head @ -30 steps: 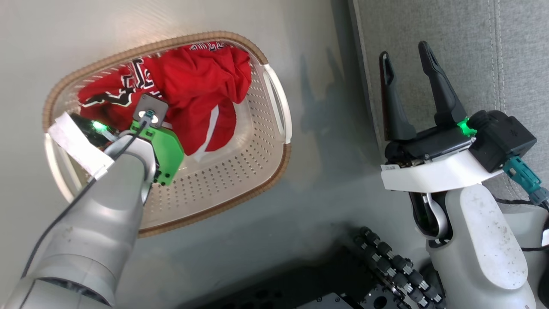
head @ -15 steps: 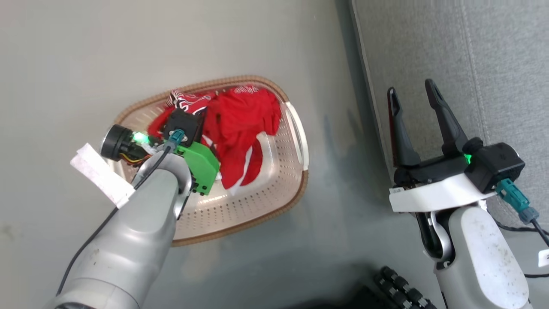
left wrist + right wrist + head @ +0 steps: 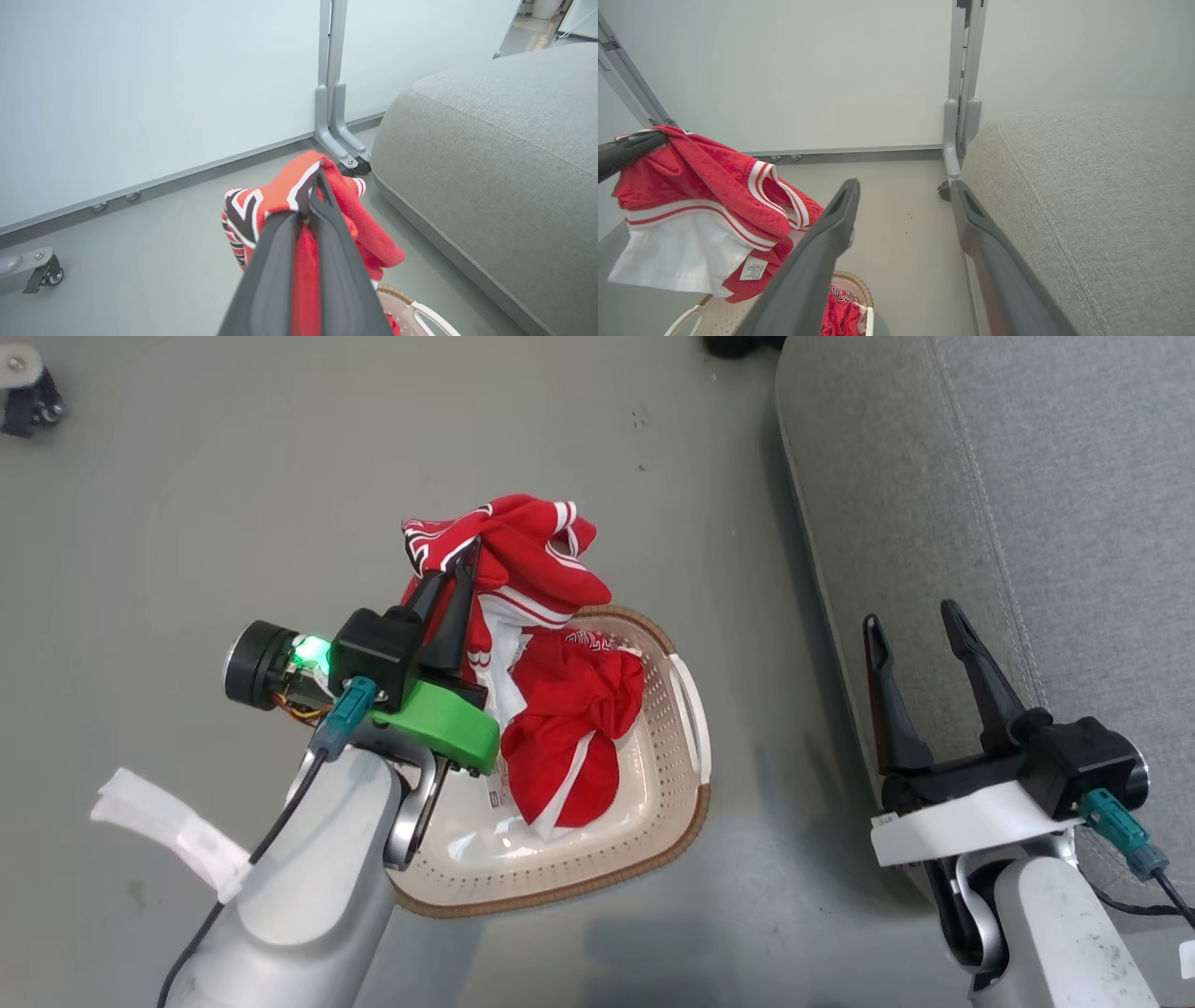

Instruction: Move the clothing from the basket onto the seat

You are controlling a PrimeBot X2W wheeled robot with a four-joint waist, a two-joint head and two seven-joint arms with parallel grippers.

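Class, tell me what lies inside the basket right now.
One crumpled red garment lies in the basket; bare perforated floor shows beside it. The floor beneath it is covered.

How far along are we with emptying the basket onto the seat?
Done: no delivery I can confirm on the large grey fabric seat cushion. In hand: the left hand is shut on a bright red white-striped garment, held above the cream perforated plastic basket; the right hand is open, holding nothing. Left: carry it to the seat, then fetch the crumpled red garment lying in the basket.
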